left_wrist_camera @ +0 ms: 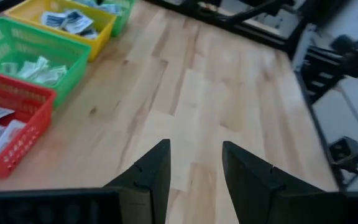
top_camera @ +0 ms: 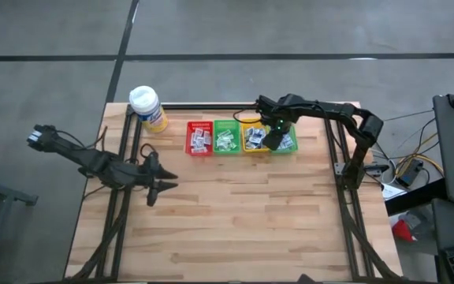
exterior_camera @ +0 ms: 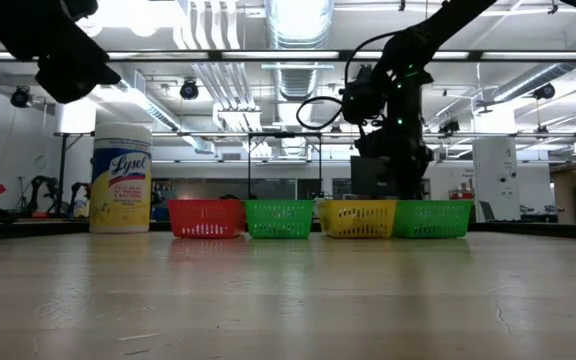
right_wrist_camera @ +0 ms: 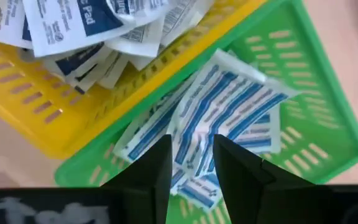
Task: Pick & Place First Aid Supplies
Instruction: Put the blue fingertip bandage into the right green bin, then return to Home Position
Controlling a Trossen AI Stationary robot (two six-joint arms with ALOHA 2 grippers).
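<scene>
My right gripper [right_wrist_camera: 190, 163] hangs over the rightmost green bin [right_wrist_camera: 319, 118], fingers slightly apart and empty, blue-striped packets [right_wrist_camera: 222, 109] lying in it, more sachets [right_wrist_camera: 73, 25] in the yellow bin [right_wrist_camera: 36, 118] beside it; left gripper [left_wrist_camera: 194, 174] idles apart over bare table [left_wrist_camera: 229, 93], holding nothing.

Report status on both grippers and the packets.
Right gripper open, empty, over far-right green bin of blue-striped packets. Left gripper open, idle above bare table. Nothing in the way.
</scene>
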